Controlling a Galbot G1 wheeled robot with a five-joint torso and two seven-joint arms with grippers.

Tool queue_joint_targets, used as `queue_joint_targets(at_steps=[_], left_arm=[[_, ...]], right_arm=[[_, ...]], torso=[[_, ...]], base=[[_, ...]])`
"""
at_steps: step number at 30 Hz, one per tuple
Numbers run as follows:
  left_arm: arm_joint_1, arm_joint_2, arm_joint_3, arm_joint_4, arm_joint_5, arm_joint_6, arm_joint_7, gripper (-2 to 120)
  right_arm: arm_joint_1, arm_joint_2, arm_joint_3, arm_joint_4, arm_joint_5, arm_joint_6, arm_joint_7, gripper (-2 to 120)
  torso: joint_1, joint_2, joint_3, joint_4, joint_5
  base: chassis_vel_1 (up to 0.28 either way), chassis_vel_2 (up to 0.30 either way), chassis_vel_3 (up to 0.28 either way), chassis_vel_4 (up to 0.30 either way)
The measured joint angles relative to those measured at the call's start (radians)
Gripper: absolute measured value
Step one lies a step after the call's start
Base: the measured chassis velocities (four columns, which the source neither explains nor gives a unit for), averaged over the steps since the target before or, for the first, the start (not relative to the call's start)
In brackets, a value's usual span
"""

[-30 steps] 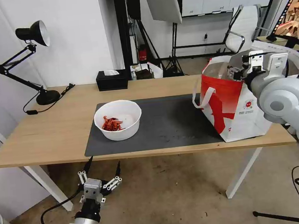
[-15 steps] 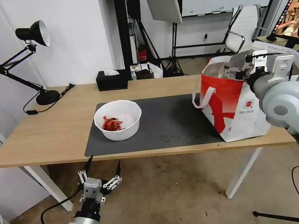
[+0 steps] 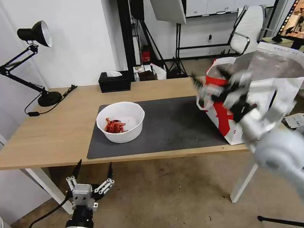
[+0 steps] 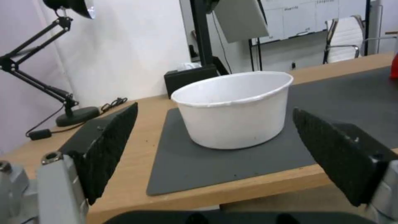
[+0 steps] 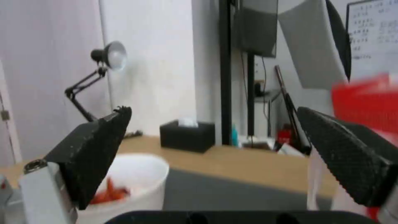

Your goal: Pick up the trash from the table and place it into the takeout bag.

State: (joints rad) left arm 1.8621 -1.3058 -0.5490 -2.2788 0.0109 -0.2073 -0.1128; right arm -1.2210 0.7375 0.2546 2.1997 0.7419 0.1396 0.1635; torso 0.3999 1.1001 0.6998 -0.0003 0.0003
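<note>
Out of the takeout bag (image 3: 264,92) comes the right hand (image 3: 225,90), which half a second ago was down inside the mouth; now it hangs blurred in front of the bag's red face, toward nine o'clock of it, fingers spread wide and holding nothing. The left hand (image 3: 91,173) has drifted a little but sits low off the worktop's (image 3: 53,134) near edge, at about seven o'clock from the white bowl (image 3: 121,122), also wide open and empty.

That bowl stands on the dark grey mat (image 3: 167,125), well apart from the bag, with red shells (image 3: 113,126) heaped against its left inner wall. The bag stands at the mat's three o'clock end, foil lining showing; its small round logo is hidden behind the moving arm, and no writing can be read.

A black tissue box (image 3: 114,81) sits at the far edge, twelve o'clock of the bowl, and a black desk lamp (image 3: 29,65) at ten o'clock. Nothing stands between either hand and the bowl.
</note>
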Motion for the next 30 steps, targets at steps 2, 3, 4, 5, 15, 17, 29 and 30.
queue_joint_targets(at_steps=[2,3,4,5,15,17,29,30], left_arm=[[-0.002,-0.004,0.005,0.011,0.003,-0.005,0.000,100],[-0.004,-0.009,0.010,0.017,0.005,-0.006,0.000,100],[-0.004,-0.009,0.010,0.017,0.005,-0.006,0.000,100],[-0.007,-0.015,0.016,0.021,0.007,-0.006,0.000,100],[-0.021,-0.041,0.047,0.057,0.024,-0.006,0.000,100],[-0.024,-0.039,0.048,0.062,0.024,-0.006,0.000,100],[-0.047,-0.023,0.059,0.096,0.016,-0.005,0.000,100],[-0.049,-0.021,0.060,0.100,0.015,-0.005,0.000,100]], right_arm=[[-0.111,0.054,0.019,-0.019,-0.084,0.033,-0.029,100],[-0.169,0.089,0.030,-0.032,-0.129,0.040,-0.034,100],[-0.169,0.089,0.030,-0.032,-0.129,0.040,-0.034,100],[-0.214,0.123,0.036,-0.046,-0.169,0.044,-0.034,100],[-0.406,0.271,0.039,-0.084,-0.351,0.025,0.067,100],[-0.425,0.284,0.036,-0.087,-0.360,0.019,0.081,100],[-0.439,0.294,0.021,-0.096,-0.350,-0.021,0.107,100],[-0.439,0.294,0.021,-0.097,-0.349,-0.023,0.107,100]], torso=[[0.000,0.000,0.000,0.0000,-0.0003],[0.000,0.000,0.000,0.0001,-0.0003],[0.000,0.000,0.000,0.0001,-0.0003],[0.000,0.000,0.000,0.0000,-0.0004],[0.000,0.000,0.000,0.0001,-0.0003],[0.000,0.000,0.000,0.0003,-0.0004],[0.000,0.000,0.000,0.0004,-0.0003],[0.000,0.000,0.000,0.0003,-0.0003]], base=[[0.000,0.000,0.000,0.000],[0.000,0.000,0.000,0.000],[0.000,0.000,0.000,0.000],[0.000,0.000,0.000,0.000],[0.000,0.000,0.000,0.000],[0.000,0.000,0.000,0.000],[0.000,0.000,0.000,0.000],[0.000,0.000,0.000,0.000]])
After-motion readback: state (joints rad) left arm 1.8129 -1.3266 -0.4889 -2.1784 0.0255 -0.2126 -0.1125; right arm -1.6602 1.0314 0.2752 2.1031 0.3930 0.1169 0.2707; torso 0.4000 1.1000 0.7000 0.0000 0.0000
